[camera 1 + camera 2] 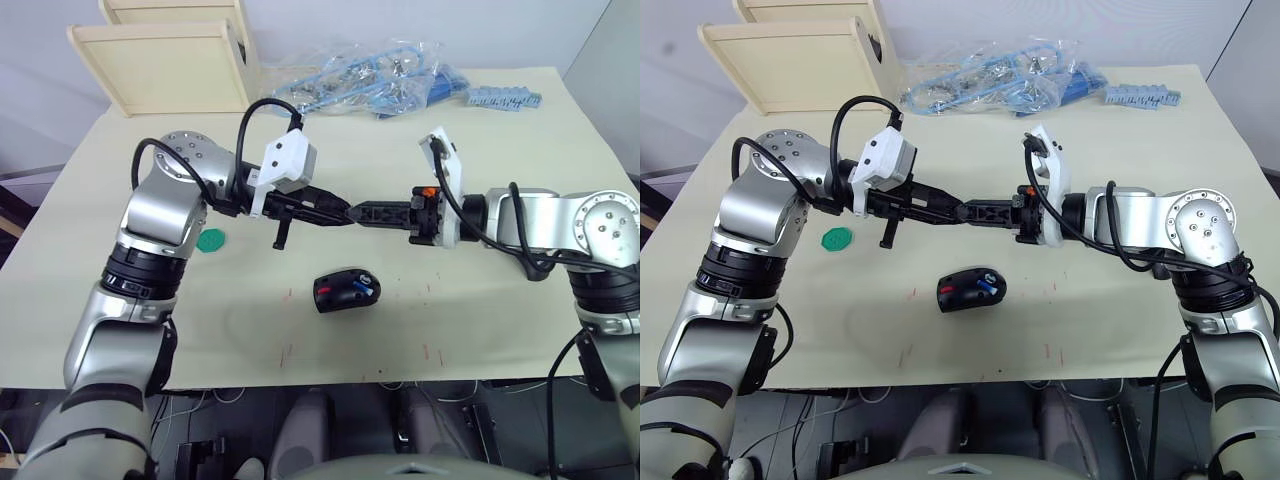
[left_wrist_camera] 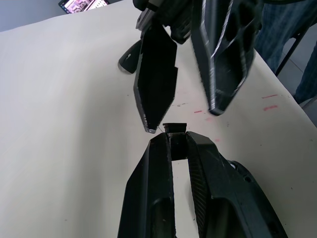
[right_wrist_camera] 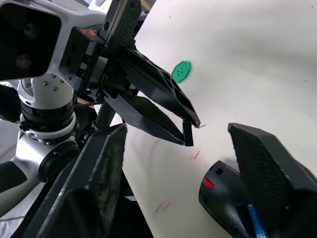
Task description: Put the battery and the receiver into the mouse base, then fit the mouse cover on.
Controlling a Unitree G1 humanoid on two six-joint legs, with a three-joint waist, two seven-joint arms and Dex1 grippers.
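The black mouse base (image 1: 343, 291) with red parts lies on the table's near middle, and the blue battery (image 1: 362, 289) rests in its compartment. Above the table behind it, my two grippers meet tip to tip. My left gripper (image 2: 176, 141) is shut on the receiver (image 2: 175, 129), a tiny dark piece pinched at its fingertips. My right gripper (image 3: 179, 130) is open, its fingers (image 2: 156, 79) spread wide on either side of the receiver (image 3: 188, 135) without touching it. The mouse cover lies partly hidden under my right arm.
A small green disc (image 1: 211, 240) lies on the table under my left arm. Pale wooden trays (image 1: 165, 60) stand at the back left. A clear bag of blue parts (image 1: 370, 80) and a blue strip (image 1: 505, 97) lie along the back edge.
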